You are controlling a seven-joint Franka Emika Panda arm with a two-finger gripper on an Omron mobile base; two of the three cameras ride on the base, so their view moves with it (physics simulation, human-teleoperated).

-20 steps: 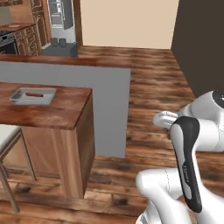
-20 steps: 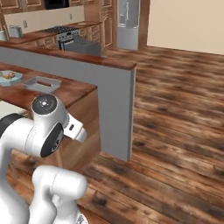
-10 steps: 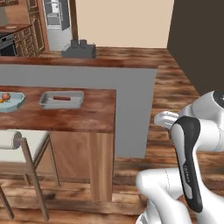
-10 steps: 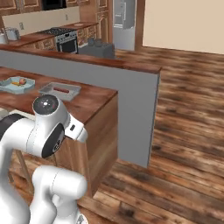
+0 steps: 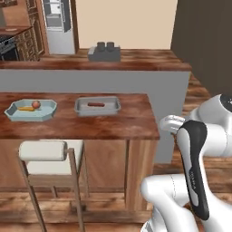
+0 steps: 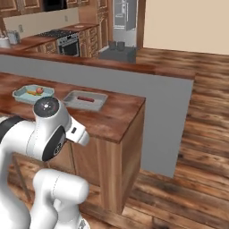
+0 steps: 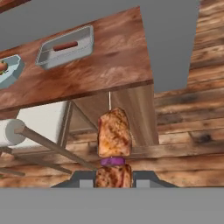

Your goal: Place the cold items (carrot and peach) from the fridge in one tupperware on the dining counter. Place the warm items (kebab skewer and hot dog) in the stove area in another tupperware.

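In the hand view my gripper (image 7: pixel 114 183) is shut on the kebab skewer (image 7: pixel 114 133), whose meat chunks and thin stick rise straight up from between the jaws. It hangs below and in front of the dining counter (image 5: pixel 136 124). On that counter stands a grey tupperware (image 5: pixel 98 105) (image 6: pixel 85 99) (image 7: pixel 65 47) with the hot dog (image 5: pixel 95 104) (image 7: pixel 64 45) lying in it. To its left a light blue tupperware (image 5: pixel 31 110) (image 6: pixel 33 93) holds the carrot (image 5: pixel 26 108) and the peach (image 5: pixel 36 104).
A cushioned stool (image 5: pixel 45 150) (image 7: pixel 26 127) stands against the counter's near side, under the blue container. A grey raised wall (image 5: pixel 90 81) backs the counter. A dark appliance (image 5: pixel 104 52) sits beyond the ledge. Fridge (image 6: pixel 125 18) and stove (image 6: pixel 60 38) are far back.
The base has driven, so the whole scene has slid right in the left base view and the dining counter with both containers now sits nearer. The gripper stays shut on the skewer.
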